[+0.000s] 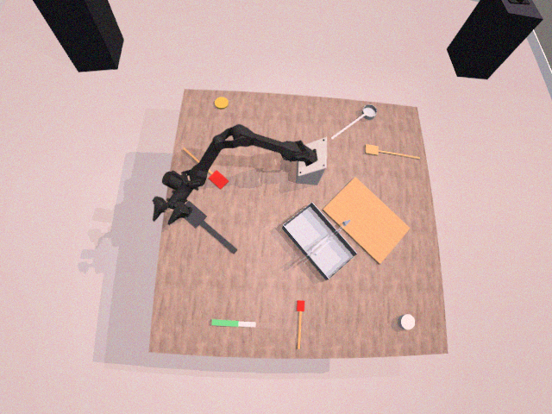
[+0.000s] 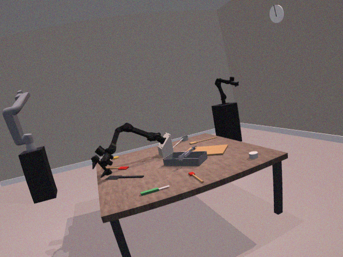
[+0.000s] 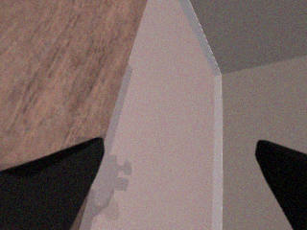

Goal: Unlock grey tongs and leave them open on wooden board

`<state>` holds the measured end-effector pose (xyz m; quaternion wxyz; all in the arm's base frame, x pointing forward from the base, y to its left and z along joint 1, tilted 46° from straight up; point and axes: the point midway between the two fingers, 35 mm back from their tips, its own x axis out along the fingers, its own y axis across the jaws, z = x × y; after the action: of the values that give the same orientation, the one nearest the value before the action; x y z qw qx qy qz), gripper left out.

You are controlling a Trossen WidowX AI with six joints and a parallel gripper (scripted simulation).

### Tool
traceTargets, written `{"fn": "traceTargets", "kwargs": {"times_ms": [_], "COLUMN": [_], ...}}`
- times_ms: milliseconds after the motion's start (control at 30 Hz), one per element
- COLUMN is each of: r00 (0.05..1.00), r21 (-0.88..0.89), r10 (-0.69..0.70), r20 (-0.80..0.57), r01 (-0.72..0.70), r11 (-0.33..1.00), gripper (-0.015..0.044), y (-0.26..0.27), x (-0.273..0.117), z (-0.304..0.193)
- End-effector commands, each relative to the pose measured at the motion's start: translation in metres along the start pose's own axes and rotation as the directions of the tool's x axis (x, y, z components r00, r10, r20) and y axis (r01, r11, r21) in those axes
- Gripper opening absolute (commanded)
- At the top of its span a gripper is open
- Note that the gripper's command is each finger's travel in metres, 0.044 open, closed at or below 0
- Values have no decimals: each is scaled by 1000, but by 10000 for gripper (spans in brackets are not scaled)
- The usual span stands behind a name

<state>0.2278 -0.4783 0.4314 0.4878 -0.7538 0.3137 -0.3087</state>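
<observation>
The grey tongs [image 1: 347,222] [image 2: 187,152] rest across the roasting tin [image 1: 328,278] [image 2: 184,161], one end sticking out over the rim toward the wooden board [image 1: 379,222] [image 2: 218,149]. Whether their arms are together is too small to tell. The board lies flat beside the tin and bears nothing. My gripper [image 1: 163,220] [image 2: 97,172] [image 3: 177,146] is open and empty, far to the left of the tin, above the table's left edge. The tongs, tin and board are out of the wrist view.
A dark spatula [image 1: 216,236] [image 2: 129,176] lies just beside the gripper. A red-headed spatula [image 1: 218,179] [image 2: 123,167] lies under the forearm. The arm's pale base block [image 1: 317,153] [image 2: 165,148] stands behind the tin. A green-handled tool [image 1: 225,323] and a small red-headed tool [image 1: 300,305] lie at the front.
</observation>
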Motion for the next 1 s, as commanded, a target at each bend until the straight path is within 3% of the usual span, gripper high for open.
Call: {"fn": "traceTargets", "kwargs": {"times_ms": [0,267,500,967], "r00": [993,954,856,546], "r21": [58,117,41,-297], "r10": [76,230,420,758], "r20": [94,192,300,356], "r01": [-82,-255,-452,-703], "r11": [995,960,891,646], "gripper": [440,440,440,440], "y": [13,51,97,172], "x": [14,28,16,-80], "z": [65,151,242,409]}}
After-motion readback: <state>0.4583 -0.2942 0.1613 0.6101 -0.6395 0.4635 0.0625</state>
